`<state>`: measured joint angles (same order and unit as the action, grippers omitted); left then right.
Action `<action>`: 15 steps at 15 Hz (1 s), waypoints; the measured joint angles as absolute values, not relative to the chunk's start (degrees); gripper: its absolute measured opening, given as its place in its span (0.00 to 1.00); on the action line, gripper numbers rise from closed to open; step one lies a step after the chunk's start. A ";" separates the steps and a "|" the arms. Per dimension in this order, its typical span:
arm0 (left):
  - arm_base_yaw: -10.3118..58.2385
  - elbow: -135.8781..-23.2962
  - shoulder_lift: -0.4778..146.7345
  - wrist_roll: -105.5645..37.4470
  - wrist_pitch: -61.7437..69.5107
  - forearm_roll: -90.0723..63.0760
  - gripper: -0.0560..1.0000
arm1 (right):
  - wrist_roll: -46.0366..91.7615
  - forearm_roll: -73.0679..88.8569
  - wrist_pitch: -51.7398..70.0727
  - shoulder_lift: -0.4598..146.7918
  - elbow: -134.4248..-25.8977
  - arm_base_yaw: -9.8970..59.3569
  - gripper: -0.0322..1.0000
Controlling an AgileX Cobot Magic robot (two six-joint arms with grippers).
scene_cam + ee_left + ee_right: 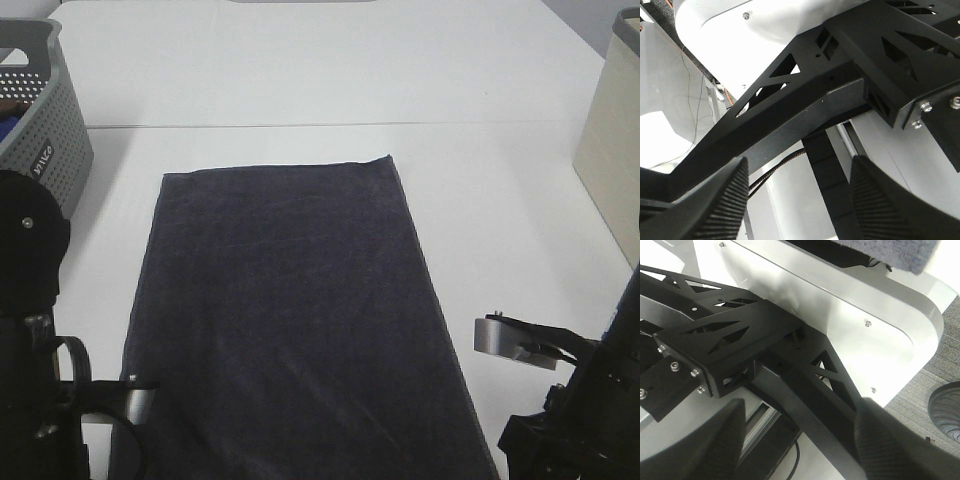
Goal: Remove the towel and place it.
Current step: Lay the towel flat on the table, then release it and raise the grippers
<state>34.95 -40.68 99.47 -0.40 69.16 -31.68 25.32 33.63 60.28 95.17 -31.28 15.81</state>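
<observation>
A dark grey towel (pixel 290 310) lies flat on the white table (pixel 320 70), running from the middle to the front edge. A corner of it hangs over the table edge in the right wrist view (pixel 890 252). My left arm (pixel 30 330) is at the front left beside the towel, my right arm (pixel 590 400) at the front right. Both grippers sit low by the table edge and face the table's underside. The left gripper (pixel 797 210) is open and empty. The right gripper (pixel 800 450) is open and empty.
A grey perforated basket (pixel 40 120) stands at the back left. A beige bin (pixel 612 150) stands at the right edge. The table's black under-frame (pixel 805 105) fills the wrist views, also seen from the right wrist (pixel 740 325).
</observation>
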 joint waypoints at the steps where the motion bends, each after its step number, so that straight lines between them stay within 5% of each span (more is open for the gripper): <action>1: 34.95 -40.68 99.47 -0.40 69.16 -31.80 0.59 | 25.32 33.63 60.33 95.17 -31.28 15.81 0.63; 10: 34.43 -54.20 88.87 -0.40 69.56 -26.18 0.60 | 19.25 29.16 59.07 85.14 -46.58 15.81 0.64; 15: 30.02 -62.45 88.58 -0.40 57.12 -13.29 0.63 | 12.55 12.32 58.04 78.78 -51.97 15.81 0.81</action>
<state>30.02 -62.45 88.58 -0.40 57.12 -13.29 12.55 12.32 58.04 78.78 -51.97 15.81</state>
